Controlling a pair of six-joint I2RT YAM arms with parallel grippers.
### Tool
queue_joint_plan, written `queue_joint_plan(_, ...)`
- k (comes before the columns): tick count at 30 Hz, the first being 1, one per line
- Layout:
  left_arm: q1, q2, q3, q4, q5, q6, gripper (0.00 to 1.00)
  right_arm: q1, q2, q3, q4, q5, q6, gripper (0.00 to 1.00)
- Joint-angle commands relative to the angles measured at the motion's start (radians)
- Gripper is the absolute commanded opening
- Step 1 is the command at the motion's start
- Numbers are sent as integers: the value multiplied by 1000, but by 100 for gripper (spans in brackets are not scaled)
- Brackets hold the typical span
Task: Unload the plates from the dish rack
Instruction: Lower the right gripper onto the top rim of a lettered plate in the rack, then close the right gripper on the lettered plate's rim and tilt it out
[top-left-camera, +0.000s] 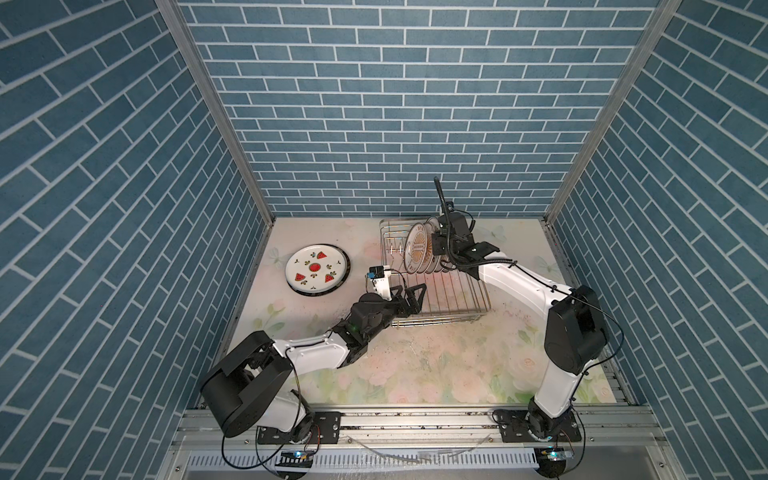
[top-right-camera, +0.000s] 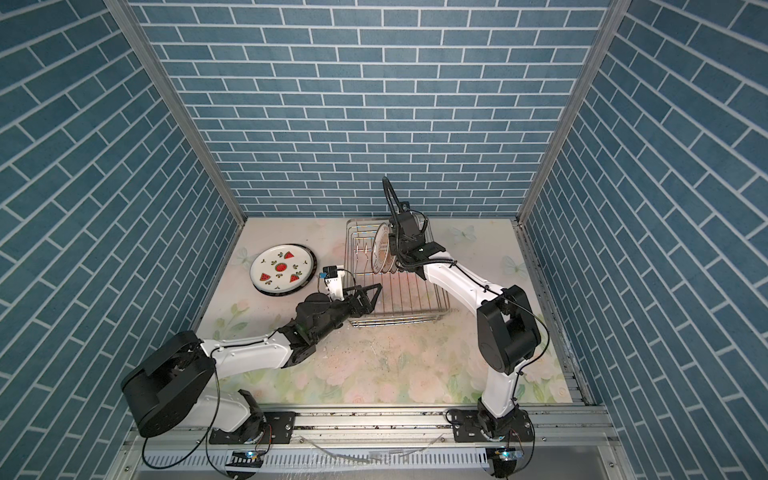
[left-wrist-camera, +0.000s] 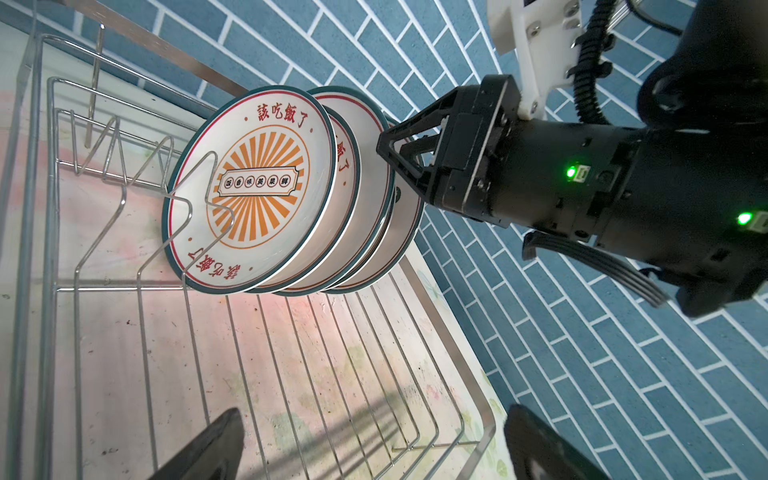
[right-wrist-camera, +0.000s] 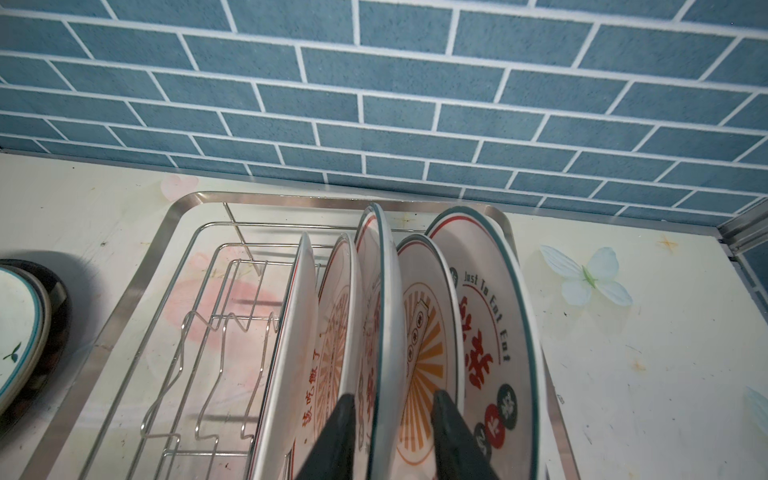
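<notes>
The right pincer reaches down over the plates standing on edge at the far end of the dish rack, its fingers half closed either side of the middle plate, a sliver of gap showing, so not yet pinching. The left pincer hangs wide open and empty at the rack's near corner, plates ahead of it. The watermelon plate lies flat on the table off to its side
</notes>
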Motion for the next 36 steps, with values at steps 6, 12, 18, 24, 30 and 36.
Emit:
queue_joint_plan(6,9,4,-9,3,-5,4,100,20,71,88,-41,90,-14,24)
queue_joint_plan(12,14,11,-14,8,-3,-1,100,50,120,125,-50,213,-20,24)
queue_joint_plan(18,20,-6,-29,4,-10,-5,100,70,163,158,-56,303,-30,19)
queue_joint_plan(24,22,-8,-35,5,-14,-8,100,71,176,162,-56,291,-23,15)
queue_joint_plan(30,21,-2,-34,9,-12,-13,100,76,171,165,-48,331,-37,10)
queue_joint_plan(36,23,-4,-39,21,-4,-20,100,93,170,155,-21,397,-66,3)
